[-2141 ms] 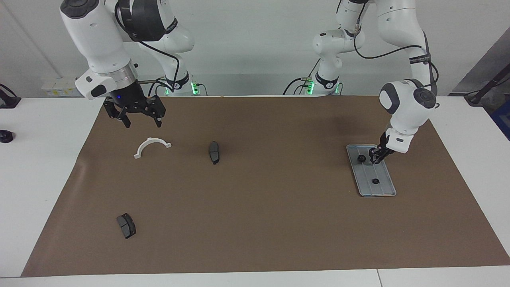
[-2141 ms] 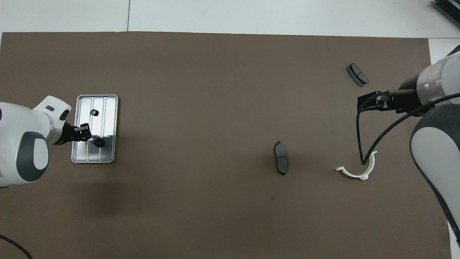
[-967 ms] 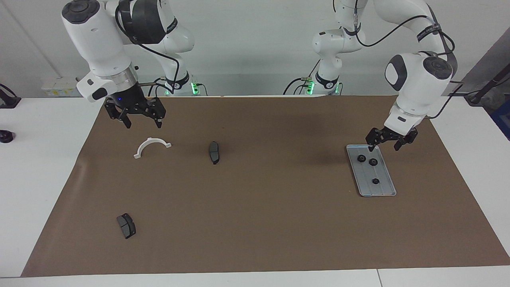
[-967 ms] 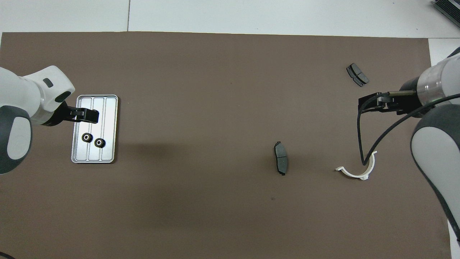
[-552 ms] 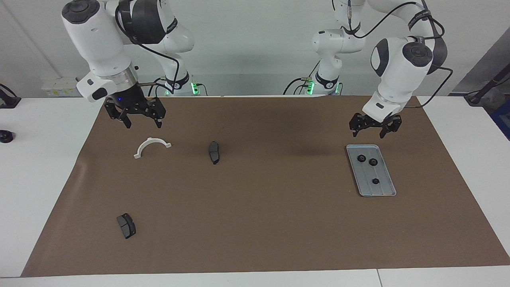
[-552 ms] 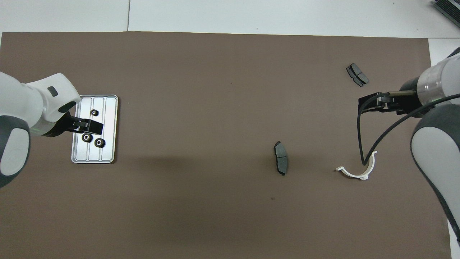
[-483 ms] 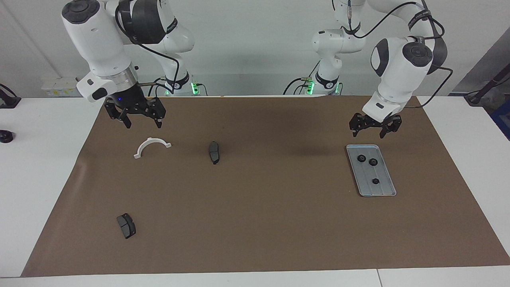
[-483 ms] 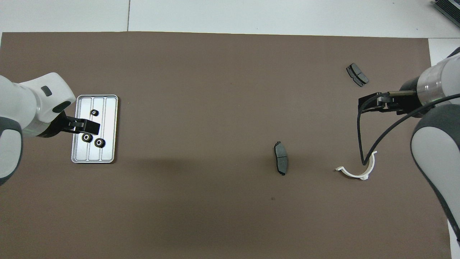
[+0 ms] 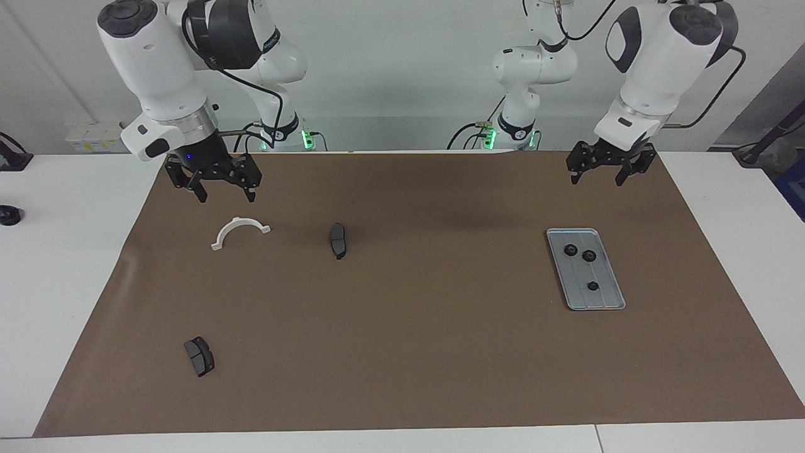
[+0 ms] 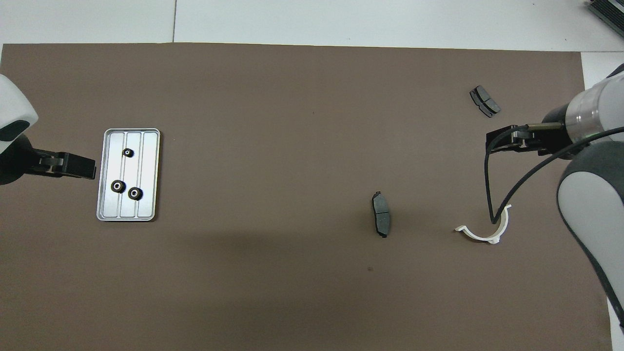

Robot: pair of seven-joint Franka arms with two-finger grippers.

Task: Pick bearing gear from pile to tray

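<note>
The silver-grey tray (image 9: 602, 301) lies on the brown mat toward the left arm's end; it also shows in the overhead view (image 10: 147, 146). Three small black bearing gears lie in it: one (image 9: 570, 250), a second (image 9: 588, 255) close beside it, and a third (image 9: 592, 285) apart from them. They show from overhead too (image 10: 135, 193) (image 10: 117, 186) (image 10: 127, 152). My left gripper (image 9: 597, 173) (image 10: 83, 168) is open and empty, raised over the mat clear of the tray. My right gripper (image 9: 225, 192) is open and empty, waiting above the mat between the white half-ring and a brake pad. No pile of gears shows.
A white half-ring (image 9: 239, 230) (image 10: 485, 231) lies nearer the robots than the right gripper. One dark brake pad (image 9: 338, 240) (image 10: 381, 220) lies mid-mat. Another (image 9: 199, 356) (image 10: 484, 101) lies farther from the robots at the right arm's end.
My left gripper let go of a gear in the tray, opened, then rose high, clear of the tray. The tray now holds three gears. The right arm has not moved.
</note>
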